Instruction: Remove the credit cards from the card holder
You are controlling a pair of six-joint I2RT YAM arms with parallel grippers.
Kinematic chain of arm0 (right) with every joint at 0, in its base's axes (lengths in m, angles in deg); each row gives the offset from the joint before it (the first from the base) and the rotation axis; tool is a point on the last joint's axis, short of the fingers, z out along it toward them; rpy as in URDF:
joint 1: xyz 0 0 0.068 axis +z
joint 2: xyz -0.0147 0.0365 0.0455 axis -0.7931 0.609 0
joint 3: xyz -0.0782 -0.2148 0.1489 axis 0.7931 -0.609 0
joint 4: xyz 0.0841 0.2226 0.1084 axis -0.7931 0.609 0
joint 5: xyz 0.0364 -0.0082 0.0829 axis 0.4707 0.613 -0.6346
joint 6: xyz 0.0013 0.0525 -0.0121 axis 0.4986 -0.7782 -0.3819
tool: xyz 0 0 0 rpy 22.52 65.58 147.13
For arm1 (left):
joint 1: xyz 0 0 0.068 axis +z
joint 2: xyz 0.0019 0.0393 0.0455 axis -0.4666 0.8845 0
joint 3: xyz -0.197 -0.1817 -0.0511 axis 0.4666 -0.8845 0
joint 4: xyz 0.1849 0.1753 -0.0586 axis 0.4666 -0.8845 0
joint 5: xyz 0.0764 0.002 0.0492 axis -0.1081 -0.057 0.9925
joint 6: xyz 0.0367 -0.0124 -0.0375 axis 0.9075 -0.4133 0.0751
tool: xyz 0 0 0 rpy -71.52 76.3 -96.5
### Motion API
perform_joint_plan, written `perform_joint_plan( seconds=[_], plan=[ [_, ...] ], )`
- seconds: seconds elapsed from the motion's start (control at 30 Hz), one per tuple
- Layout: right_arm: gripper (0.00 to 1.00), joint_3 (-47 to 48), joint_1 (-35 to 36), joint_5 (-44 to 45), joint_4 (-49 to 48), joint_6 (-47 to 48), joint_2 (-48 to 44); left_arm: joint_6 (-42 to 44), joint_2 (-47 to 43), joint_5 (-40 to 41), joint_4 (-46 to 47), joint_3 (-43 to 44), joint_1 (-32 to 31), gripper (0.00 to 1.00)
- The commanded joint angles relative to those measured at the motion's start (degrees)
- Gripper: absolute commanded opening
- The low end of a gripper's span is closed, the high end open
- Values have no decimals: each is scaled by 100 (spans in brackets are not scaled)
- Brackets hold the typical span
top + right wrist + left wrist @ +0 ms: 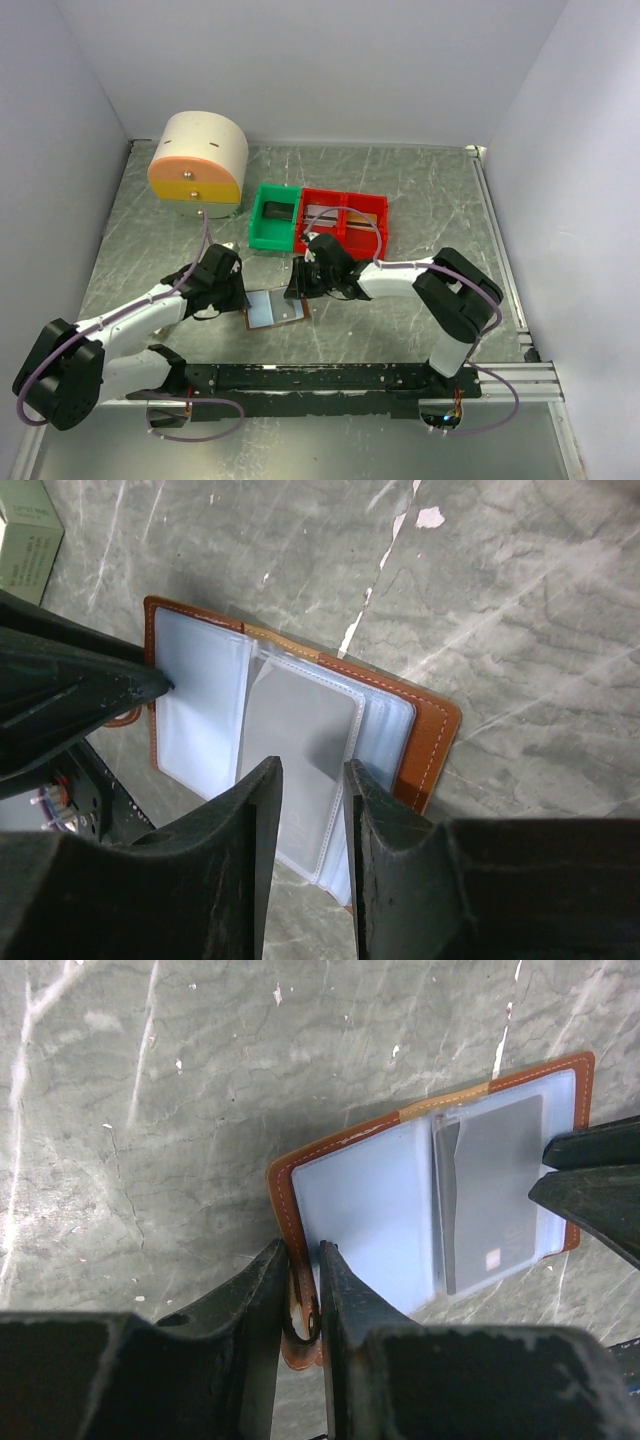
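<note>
The card holder [275, 308] lies open and flat on the worktop [440, 200], near its front edge and between the two arms. It is tan leather with pale stitching along the rim and rounded corners. Inside are glossy, pale-blue clear plastic sleeves, and a matte grey card [495, 1190] shows through one of them.

The left hand [303, 1260] is partly open around the small brown tab [300, 1335] at the holder's outer edge. The right hand [311, 770] straddles the free edge of the sleeve that holds the card. A narrow gap shows between its black, scuffed fingers, and I cannot tell whether they grip the plastic.

The two hands face each other across the holder, so there is little room between them. Bare worktop lies open to the left and right. Behind the holder, the green bin [268, 240] and the red bin [345, 193] stand just beyond the right hand. A round cream container [197, 160] with an orange-and-yellow front sits at the far left.

The worktop is grey stone-patterned sheet with white veins, enclosed by plain white walls [330, 70]. A black rail [330, 378] runs along the near edge.
</note>
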Motion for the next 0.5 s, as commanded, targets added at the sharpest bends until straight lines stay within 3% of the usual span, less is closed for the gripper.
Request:
perform_joint_plan(
  seconds=[0.0,0.47],
  plan=[
    [31,-192,15,-257,-257,-99,-147,93,36,-79,13,194,-84,29],
    [25,-418,-47,-239,-717,-349,-374,43,-164,150,-204,246,-176,35]
  ],
)
